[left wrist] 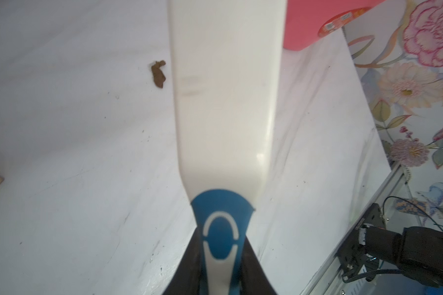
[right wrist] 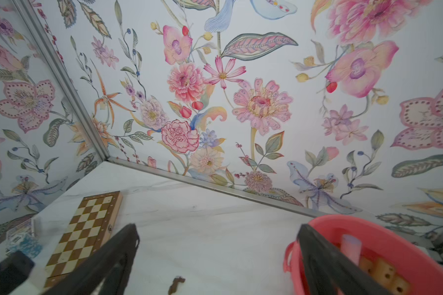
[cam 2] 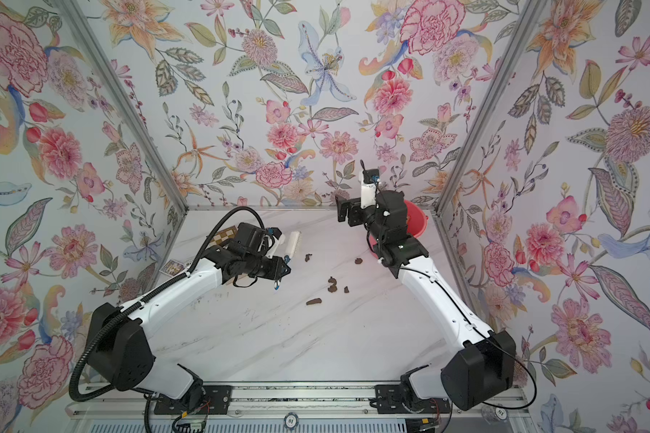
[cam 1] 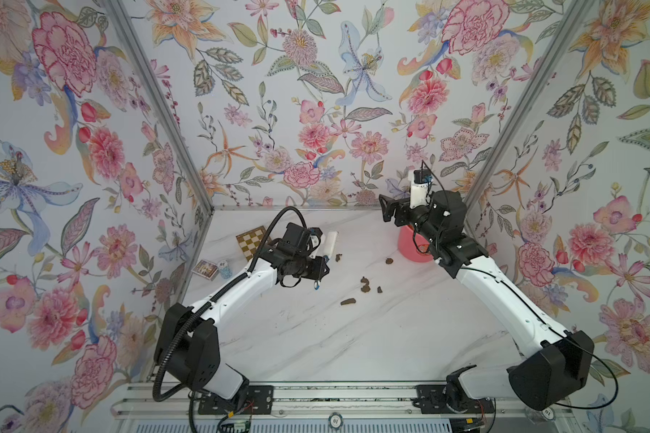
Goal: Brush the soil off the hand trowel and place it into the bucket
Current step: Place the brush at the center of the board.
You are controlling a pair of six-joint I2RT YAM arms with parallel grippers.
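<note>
My left gripper [cam 1: 324,264] is shut on the blue-and-white handle of a white brush [cam 1: 331,240], held well above the marble table; its back fills the left wrist view [left wrist: 225,102]. Soil [cam 1: 364,286] lies as several brown lumps mid-table, with one lump [left wrist: 158,74] beside the brush. The coral bucket [cam 1: 409,249] stands at the back right, largely under my right arm. My right gripper [right wrist: 218,229] is open and empty, raised beside the bucket's rim [right wrist: 368,219]. Inside the bucket a pale lilac shaft [right wrist: 352,249] and tan holed pieces show; I cannot tell whether they are the hand trowel.
A wooden chessboard [cam 1: 250,240] lies at the back left, with a small printed box [cam 1: 205,270] and a stack of chips [cam 1: 224,268] near the left wall. Floral walls close in the table on three sides. Fine crumbs dot the marble.
</note>
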